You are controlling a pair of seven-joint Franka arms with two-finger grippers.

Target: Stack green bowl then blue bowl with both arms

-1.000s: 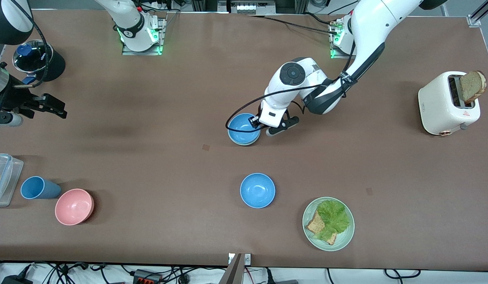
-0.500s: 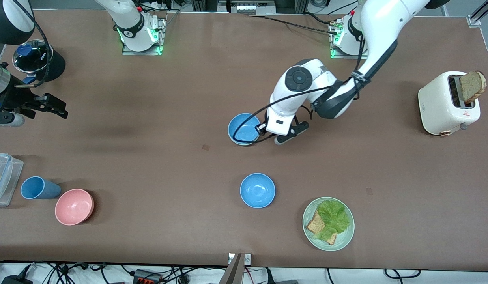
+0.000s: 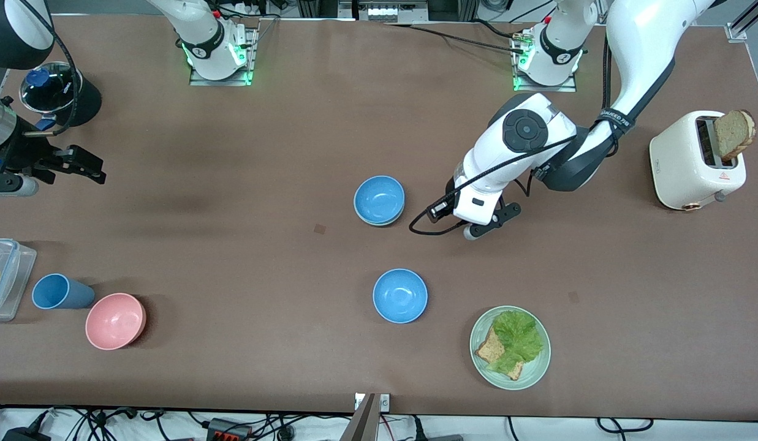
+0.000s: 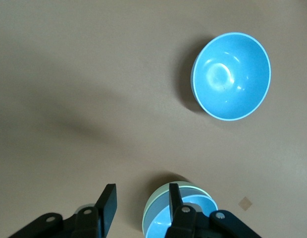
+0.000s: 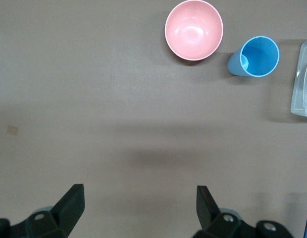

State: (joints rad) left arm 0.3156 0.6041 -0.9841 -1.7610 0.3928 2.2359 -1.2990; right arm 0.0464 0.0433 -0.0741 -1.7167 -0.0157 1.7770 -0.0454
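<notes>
Blue bowl (image 3: 379, 199) sits nested in the green bowl (image 4: 158, 208); left gripper (image 4: 141, 210) and waiting right gripper (image 5: 138, 203) both open, empty; stacking apparently finished.

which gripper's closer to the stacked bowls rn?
Left. The left gripper is over bare table just beside the blue bowl nested in the green bowl; the right gripper waits at the right arm's end.

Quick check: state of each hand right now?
Left hand: open, holding nothing, beside the blue bowl nested in the green bowl.
Right hand: open, empty, waiting at the right arm's end of the table.
</notes>
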